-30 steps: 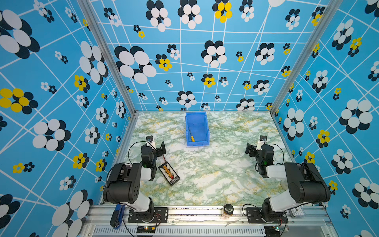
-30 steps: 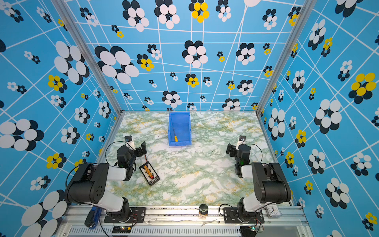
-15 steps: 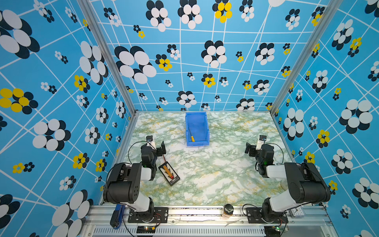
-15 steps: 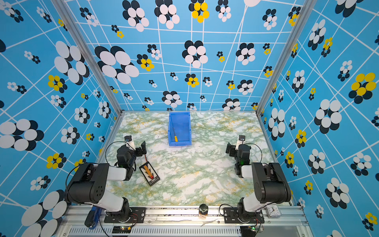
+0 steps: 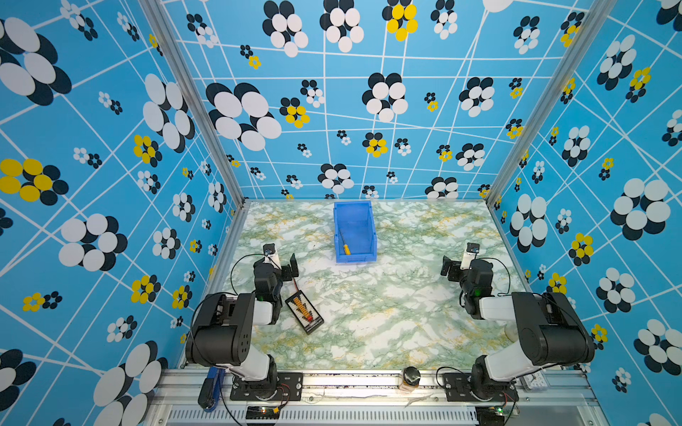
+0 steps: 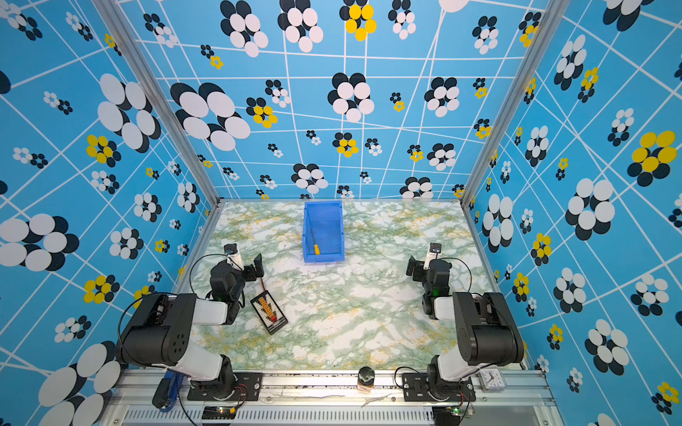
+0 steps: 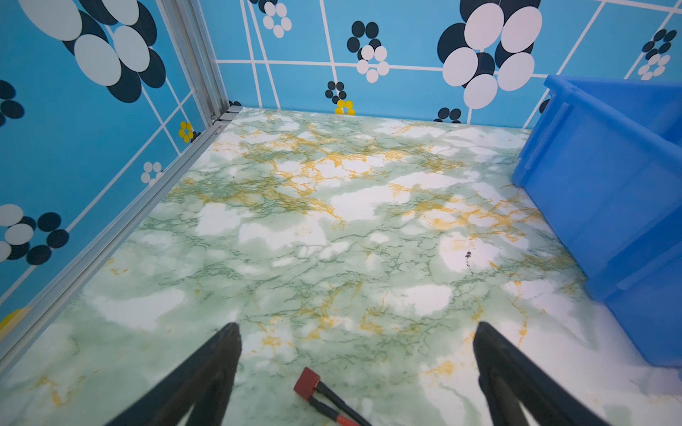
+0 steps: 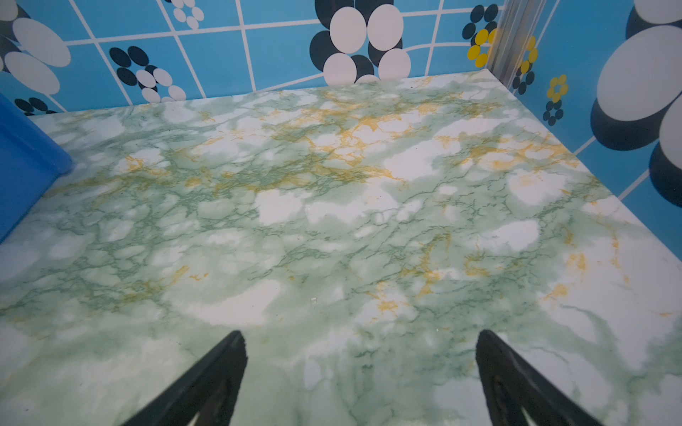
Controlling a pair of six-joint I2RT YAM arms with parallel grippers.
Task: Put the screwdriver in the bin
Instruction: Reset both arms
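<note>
The screwdriver [image 5: 344, 242] lies in the bin [image 5: 355, 259] near its left wall. Its long axis runs about 6 to 12 o'clock, with the yellow handle at 6 and the shaft tip toward 11. The bin stands at 12 o'clock on the counter [image 5: 369, 313], by the back edge. The left hand [image 7: 356, 332] at 9 and the right hand [image 8: 360, 335] at 3 are both released and spread wide, well apart from the bin. A black board [image 5: 305, 311] lies at 8.

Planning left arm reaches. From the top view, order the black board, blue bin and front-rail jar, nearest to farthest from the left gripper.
1. black board, beside the left gripper, near side.
2. blue bin, centre back.
3. jar, on the front rail, right of centre.
</note>
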